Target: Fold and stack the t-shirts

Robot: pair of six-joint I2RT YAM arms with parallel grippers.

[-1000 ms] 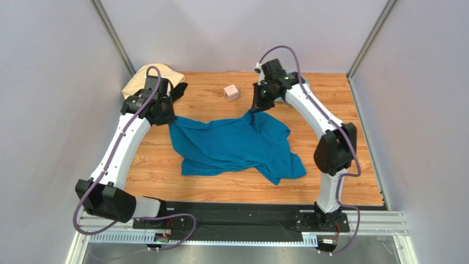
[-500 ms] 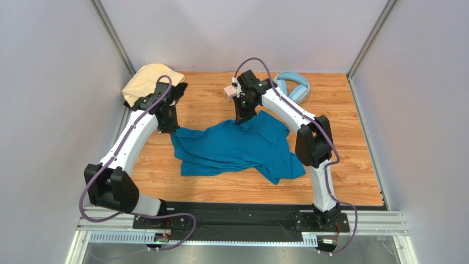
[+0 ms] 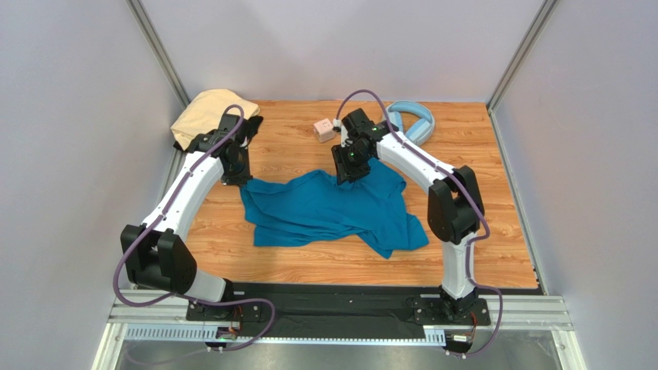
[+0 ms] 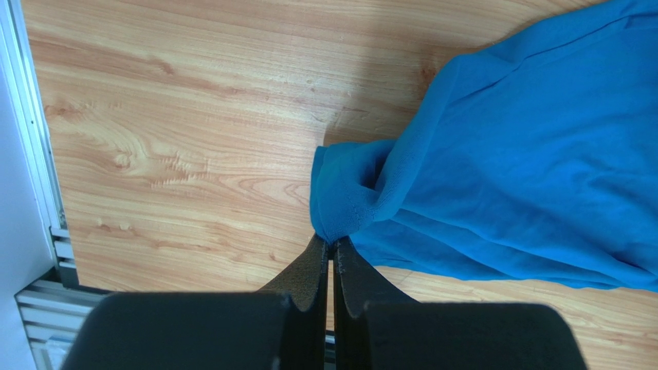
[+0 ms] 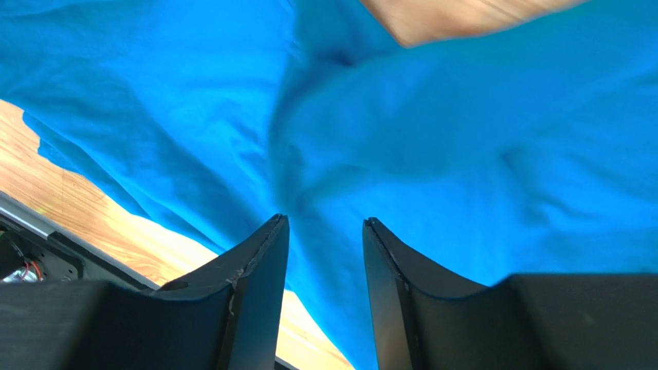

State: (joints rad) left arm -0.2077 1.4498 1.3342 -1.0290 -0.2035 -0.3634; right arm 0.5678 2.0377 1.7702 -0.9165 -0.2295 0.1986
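Note:
The teal-blue t-shirt (image 3: 324, 212) lies crumpled in the middle of the wooden table. My left gripper (image 3: 238, 179) is shut on the shirt's far left corner; in the left wrist view the cloth (image 4: 525, 169) bunches right at the pinched fingertips of that gripper (image 4: 332, 243). My right gripper (image 3: 347, 176) hovers over the shirt's far edge. In the right wrist view it (image 5: 324, 223) stands open, with blue cloth (image 5: 463, 154) below and nothing between the fingers. A pale tan t-shirt (image 3: 205, 112) sits bundled at the far left corner. The black t-shirt is mostly hidden behind my left arm.
A small pink cube (image 3: 323, 129) sits just beyond the right gripper. Light-blue headphones (image 3: 413, 119) lie at the back right. Grey walls close in the table (image 3: 494, 231) on three sides, and a metal rail runs along its left edge (image 4: 35, 154).
The right gripper carried the shirt's far edge left and toward the middle, then opened and let it go. The left gripper stays shut on the left corner, shifted slightly.

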